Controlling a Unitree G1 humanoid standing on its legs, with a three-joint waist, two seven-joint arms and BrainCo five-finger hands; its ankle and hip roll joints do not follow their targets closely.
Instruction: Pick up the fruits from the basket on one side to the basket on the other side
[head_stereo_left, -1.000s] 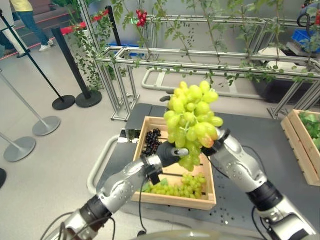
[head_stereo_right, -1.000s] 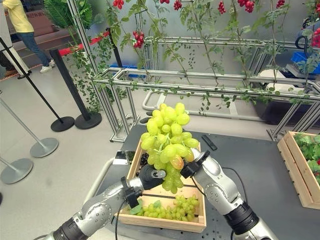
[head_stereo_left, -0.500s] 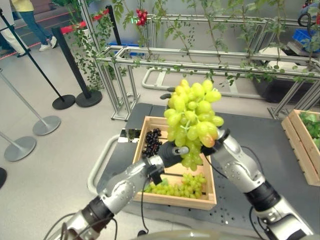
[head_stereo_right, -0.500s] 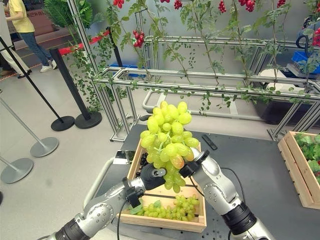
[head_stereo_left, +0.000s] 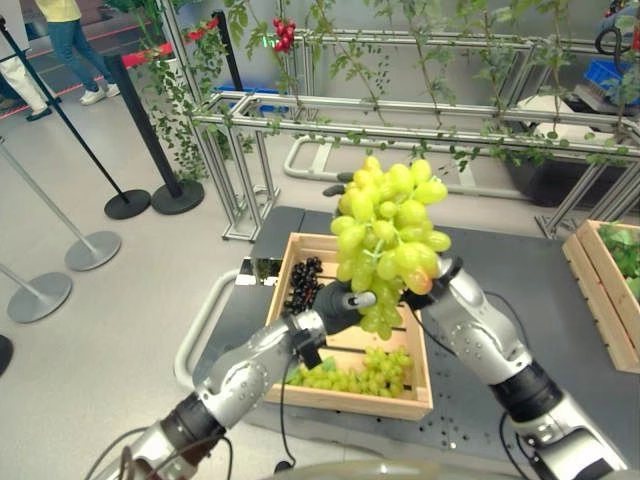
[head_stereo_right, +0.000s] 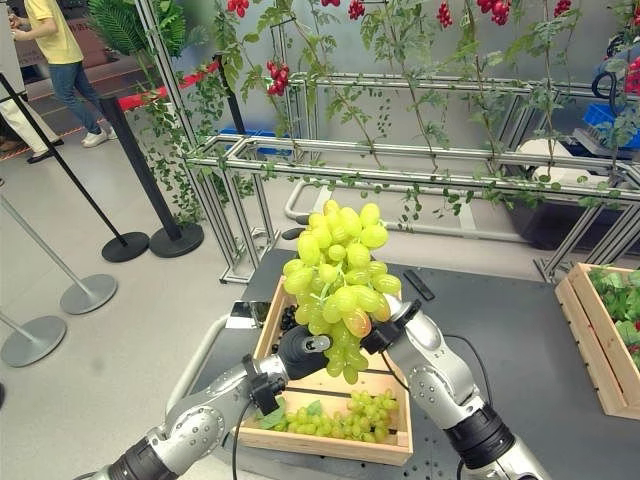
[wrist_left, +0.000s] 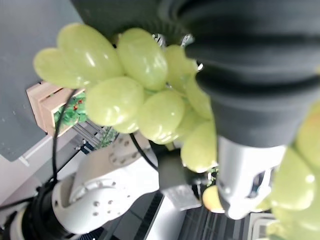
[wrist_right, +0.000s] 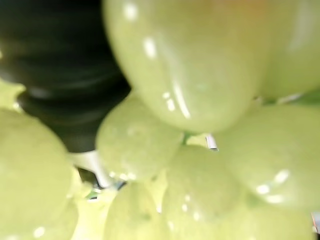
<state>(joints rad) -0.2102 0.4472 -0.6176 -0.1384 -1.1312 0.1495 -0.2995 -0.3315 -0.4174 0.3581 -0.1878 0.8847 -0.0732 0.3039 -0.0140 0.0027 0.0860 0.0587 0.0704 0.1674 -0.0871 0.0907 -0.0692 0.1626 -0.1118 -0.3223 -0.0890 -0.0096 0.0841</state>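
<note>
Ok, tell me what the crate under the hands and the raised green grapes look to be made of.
Crate: pale unfinished wood, by its visible slats and matte surface. Green grape bunch: glossy and very uniform, with sharp highlights; possibly plastic replica fruit, though real grapes cannot be ruled out.

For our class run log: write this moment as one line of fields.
held: green grape bunch | left robot hand: under bunch | right robot hand: at its side | position: above near crate | target crate: not reached

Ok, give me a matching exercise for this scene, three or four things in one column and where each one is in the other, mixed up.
Things:
1. big bunch of green grapes
2. small bunch of dark grapes
3. flat bunch of green grapes
4. wooden crate of leafy greens

Places:
A. near end of the slatted wooden crate
B. table's right edge
C. raised between both hands
D. that crate's far left corner

Pairs: 1-C, 2-D, 3-A, 4-B
</note>
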